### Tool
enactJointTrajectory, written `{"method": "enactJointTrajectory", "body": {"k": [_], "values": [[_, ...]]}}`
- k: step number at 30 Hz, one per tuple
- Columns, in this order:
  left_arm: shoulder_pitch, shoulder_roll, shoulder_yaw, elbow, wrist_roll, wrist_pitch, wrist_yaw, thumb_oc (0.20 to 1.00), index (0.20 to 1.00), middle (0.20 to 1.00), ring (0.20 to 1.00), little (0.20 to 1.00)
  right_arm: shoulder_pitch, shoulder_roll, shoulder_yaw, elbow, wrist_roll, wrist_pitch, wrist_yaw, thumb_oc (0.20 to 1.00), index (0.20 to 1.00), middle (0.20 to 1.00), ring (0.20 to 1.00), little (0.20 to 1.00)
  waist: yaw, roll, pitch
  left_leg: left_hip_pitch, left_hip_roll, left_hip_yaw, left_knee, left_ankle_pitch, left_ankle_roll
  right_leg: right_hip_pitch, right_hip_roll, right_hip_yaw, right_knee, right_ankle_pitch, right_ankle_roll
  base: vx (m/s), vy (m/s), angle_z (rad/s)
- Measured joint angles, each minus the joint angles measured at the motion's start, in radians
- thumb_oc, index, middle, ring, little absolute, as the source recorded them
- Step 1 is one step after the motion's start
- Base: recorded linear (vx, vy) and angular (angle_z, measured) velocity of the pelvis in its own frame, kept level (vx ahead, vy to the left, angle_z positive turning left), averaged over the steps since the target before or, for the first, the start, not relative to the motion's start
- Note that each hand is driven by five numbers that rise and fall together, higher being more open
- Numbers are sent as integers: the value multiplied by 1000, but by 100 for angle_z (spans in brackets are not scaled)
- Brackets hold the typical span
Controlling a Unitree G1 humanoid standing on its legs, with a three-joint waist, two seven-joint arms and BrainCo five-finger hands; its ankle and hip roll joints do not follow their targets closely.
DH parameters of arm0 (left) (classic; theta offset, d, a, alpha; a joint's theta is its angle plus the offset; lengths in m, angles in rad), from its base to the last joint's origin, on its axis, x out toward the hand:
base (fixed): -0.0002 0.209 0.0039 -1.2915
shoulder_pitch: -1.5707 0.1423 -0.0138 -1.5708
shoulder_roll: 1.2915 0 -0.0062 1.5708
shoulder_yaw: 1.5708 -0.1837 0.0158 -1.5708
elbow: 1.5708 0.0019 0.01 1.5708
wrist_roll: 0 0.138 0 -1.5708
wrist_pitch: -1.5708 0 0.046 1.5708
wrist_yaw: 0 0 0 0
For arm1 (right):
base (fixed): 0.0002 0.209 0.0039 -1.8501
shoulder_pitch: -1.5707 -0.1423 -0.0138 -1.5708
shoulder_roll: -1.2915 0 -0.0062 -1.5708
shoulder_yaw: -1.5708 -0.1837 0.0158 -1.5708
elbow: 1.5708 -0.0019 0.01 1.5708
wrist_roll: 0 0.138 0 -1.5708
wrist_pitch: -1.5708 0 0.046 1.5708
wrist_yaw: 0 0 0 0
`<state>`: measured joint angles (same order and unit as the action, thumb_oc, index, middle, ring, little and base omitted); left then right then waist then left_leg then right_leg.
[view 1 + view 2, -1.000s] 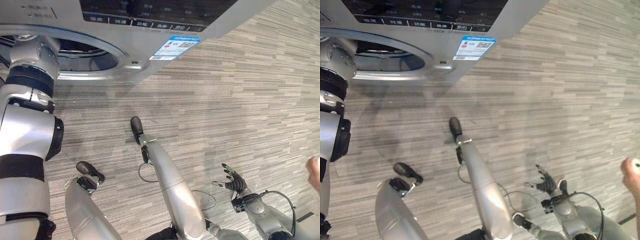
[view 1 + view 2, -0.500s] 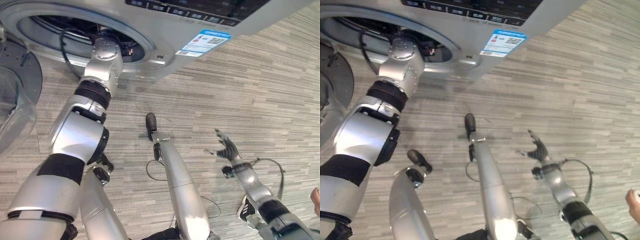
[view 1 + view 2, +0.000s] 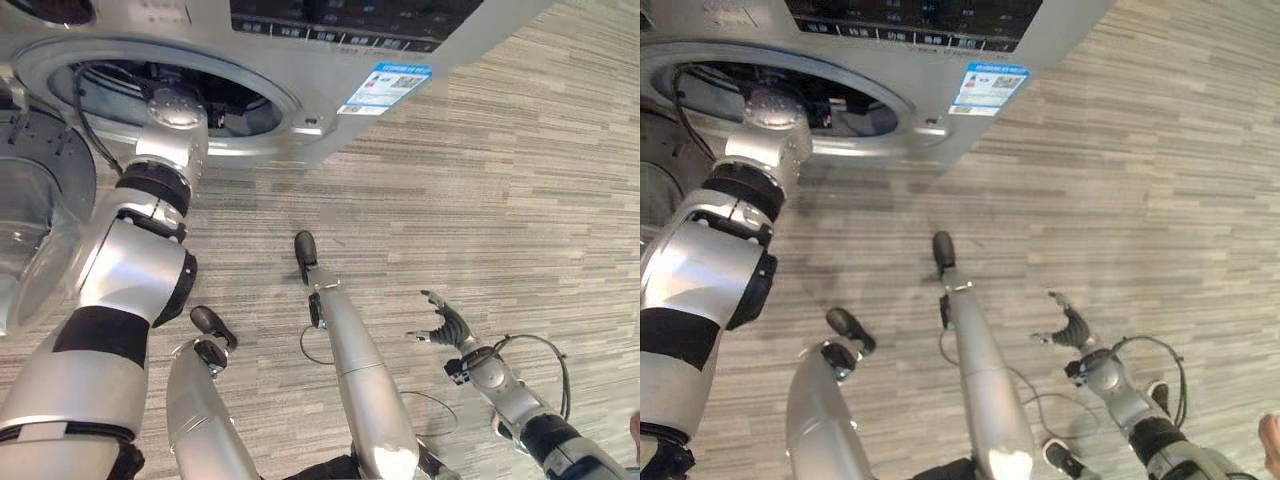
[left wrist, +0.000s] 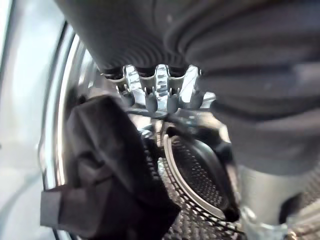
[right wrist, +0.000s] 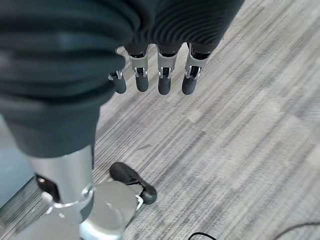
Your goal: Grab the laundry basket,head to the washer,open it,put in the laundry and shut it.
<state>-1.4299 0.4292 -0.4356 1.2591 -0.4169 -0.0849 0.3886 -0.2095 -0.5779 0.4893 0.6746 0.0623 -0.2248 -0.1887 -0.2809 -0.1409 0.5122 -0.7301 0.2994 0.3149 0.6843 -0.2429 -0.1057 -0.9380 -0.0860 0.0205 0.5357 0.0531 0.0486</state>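
At far left the washer's glass door (image 3: 30, 225) stands swung open beside the round opening of the silver washer (image 3: 300, 125). The left arm reaches up through that opening, so the left hand (image 4: 155, 87) is inside the drum, its fingers (image 4: 161, 92) spread open beside a dark bundle of laundry (image 4: 107, 170) that sits against the perforated drum wall (image 4: 197, 175); whether they actually grip the cloth I cannot tell. A blue-and-white label (image 3: 385, 87) sits on the washer's front panel. Further right, the right hand (image 3: 445, 325) hangs above the grey striped floor (image 3: 520, 190), fingers (image 5: 164, 75) loosely spread and empty.
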Motion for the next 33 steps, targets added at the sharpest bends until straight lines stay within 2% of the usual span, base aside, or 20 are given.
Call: {"method": "enactJointTrajectory", "body": {"k": [2, 3, 5, 7, 8, 10, 11, 13, 16, 18, 19, 22, 23, 25, 26, 28, 29, 31, 32, 33], "values": [[69, -52, 16, -19, 24, 0, 6, 1000, 1000, 1000, 1000, 1000, 11, 1, 1, 25, 0, 2, -3, 1000, 1000, 1000, 1000, 1000, 9, 20, -9, 42, -20, -6, -42, 13, 2, 37, -15, -4, -5, -15, 8, -17, -73, 27], [111, -87, 26, -34, 43, 0, 13, 1000, 1000, 1000, 1000, 1000, 8, 1, -4, 40, -1, 2, -5, 1000, 1000, 1000, 1000, 1000, 23, 39, -19, 54, -28, -16, -63, 23, 2, 51, -20, -14, -8, -20, 6, -18, -85, 30], [269, -133, 23, -95, 87, -6, 20, 1000, 1000, 1000, 1000, 1000, -28, 42, -4, 130, 0, 8, -11, 1000, 1000, 1000, 1000, 1000, 31, 57, -20, 141, -52, -36, -136, 59, -14, 130, -38, -39, -21, -31, -6, -12, -60, 42], [372, -185, 23, -93, 110, 3, 23, 1000, 1000, 1000, 1000, 1000, -28, 57, -6, 166, 1, 4, -20, 1000, 1000, 1000, 1000, 1000, 58, 77, -31, 211, -74, -59, -213, 95, -22, 196, -51, -68, -38, -51, -7, -35, -65, 52], [457, -199, 32, -108, 124, -1, 23, 1000, 1000, 1000, 1000, 1000, -43, 70, -17, 181, 5, 4, -28, 1000, 1000, 1000, 1000, 1000, 96, 96, -38, 256, -85, -76, -261, 123, -24, 234, -58, -90, -36, -60, -14, -51, -78, 38], [594, -201, 52, -148, 152, -15, 21, 1000, 1000, 1000, 1000, 1000, -62, 110, -49, 234, 47, 14, -29, 1000, 1000, 1000, 1000, 1000, 91, 95, -33, 338, -89, -96, -300, 146, -47, 309, -59, -116, -33, -69, -28, -16, -48, 42], [639, -208, 53, -123, 152, 1, 21, 1000, 1000, 1000, 1000, 1000, -51, 108, -47, 228, 53, 3, -29, 1000, 1000, 1000, 1000, 1000, 101, 103, -37, 373, -96, -115, -323, 154, -35, 349, -66, -135, -34, -94, -25, 38, -7, 45], [708, -197, 52, -128, 156, -10, 14, 1000, 1000, 1000, 1000, 1000, -64, 117, -69, 251, 84, 5, -24, 1000, 1000, 1000, 1000, 1000, 131, 104, -40, 404, -99, -117, -348, 156, -35, 373, -73, -139, -34, -102, -20, 65, 7, 16], [858, -208, 75, -135, 161, -11, -19, 1000, 1000, 1000, 1000, 1000, -95, 154, -111, 370, 122, 34, -21, 1000, 1000, 1000, 1000, 1000, 135, 107, -40, 531, -101, -116, -405, 164, -34, 491, -67, -147, -68, -106, -17, 89, 13, 1], [953, -230, 82, -114, 163, -11, -41, 1000, 1000, 1000, 1000, 1000, -63, 162, -138, 380, 140, 36, -16, 1000, 1000, 1000, 1000, 1000, 152, 116, -59, 608, -101, -117, -432, 165, -36, 566, -67, -161, -79, -119, -14, 137, 48, 8], [1036, -244, 105, -93, 175, -15, -70, 1000, 1000, 1000, 1000, 1000, -15, 180, -196, 394, 166, 40, 2, 1000, 1000, 1000, 1000, 1000, 153, 127, -95, 679, -105, -117, -487, 176, -27, 630, -62, -166, -110, -120, -8, 110, 66, 10], [1127, -237, 114, -62, 211, -11, -94, 1000, 1000, 1000, 1000, 1000, 43, 183, -226, 406, 201, 47, 24, 1000, 1000, 1000, 1000, 1000, 166, 157, -177, 706, -122, -115, -555, 198, -23, 648, -73, -168, -144, -115, 9, 126, 77, 9], [1170, -243, 144, -62, 238, -11, -105, 1000, 1000, 1000, 1000, 1000, 66, 184, -252, 399, 201, 50, 30, 1000, 1000, 1000, 1000, 1000, 165, 177, -192, 747, -125, -113, -613, 221, -23, 692, -73, -179, -187, -100, 13, 143, 80, 19], [1244, -248, 170, -61, 240, -10, -122, 1000, 1000, 1000, 1000, 1000, 147, 183, -291, 400, 201, 56, 39, 1000, 1000, 1000, 1000, 1000, 163, 205, -269, 787, -125, -119, -680, 238, -12, 744, -70, -208, -246, -91, 21, 158, 58, 27], [1261, -248, 177, -61, 240, -9, -126, 1000, 1000, 1000, 1000, 1000, 166, 182, -294, 399, 201, 57, 40, 1000, 1000, 1000, 1000, 1000, 162, 203, -285, 789, -125, -123, -686, 239, -12, 752, -70, -214, -256, -90, 22, 190, 72, 27], [1334, -237, 231, -50, 267, -7, -140, 1000, 1000, 1000, 1000, 1000, 241, 171, -316, 357, 202, 74, 56, 1000, 1000, 1000, 1000, 1000, 162, 211, -358, 819, -130, -137, -709, 237, -9, 802, -71, -224, -311, -78, 43, 175, 104, 15], [1361, -236, 264, -19, 289, -6, -162, 1000, 1000, 1000, 1000, 1000, 279, 145, -342, 320, 208, 76, 92, 1000, 1000, 1000, 1000, 1000, 160, 211, -395, 851, -139, -131, -743, 247, -5, 842, -68, -226, -368, -52, 53, 127, 98, -6], [1391, -229, 287, -22, 317, -7, -175, 1000, 1000, 1000, 1000, 1000, 318, 93, -353, 241, 212, 89, 121, 1000, 1000, 1000, 1000, 1000, 161, 205, -405, 880, -145, -113, -755, 245, -3, 877, -67, -220, -408, -37, 61, 95, 89, -16], [1418, -214, 317, -7, 333, -5, -197, 1000, 1000, 1000, 1000, 1000, 360, -10, -414, 138, 219, 89, 160, 1000, 1000, 1000, 1000, 1000, 158, 184, -424, 885, -159, -104, -758, 239, 8, 888, -76, -207, -445, -15, 75, 54, 103, -21], [1424, -208, 324, 11, 349, -5, -205, 1000, 1000, 1000, 1000, 1000, 360, -47, -456, 127, 219, 92, 168, 1000, 1000, 1000, 1000, 1000, 159, 168, -427, 884, -166, -98, -759, 238, 10, 889, -79, -199, -457, -4, 76, 70, 149, -27]]}}
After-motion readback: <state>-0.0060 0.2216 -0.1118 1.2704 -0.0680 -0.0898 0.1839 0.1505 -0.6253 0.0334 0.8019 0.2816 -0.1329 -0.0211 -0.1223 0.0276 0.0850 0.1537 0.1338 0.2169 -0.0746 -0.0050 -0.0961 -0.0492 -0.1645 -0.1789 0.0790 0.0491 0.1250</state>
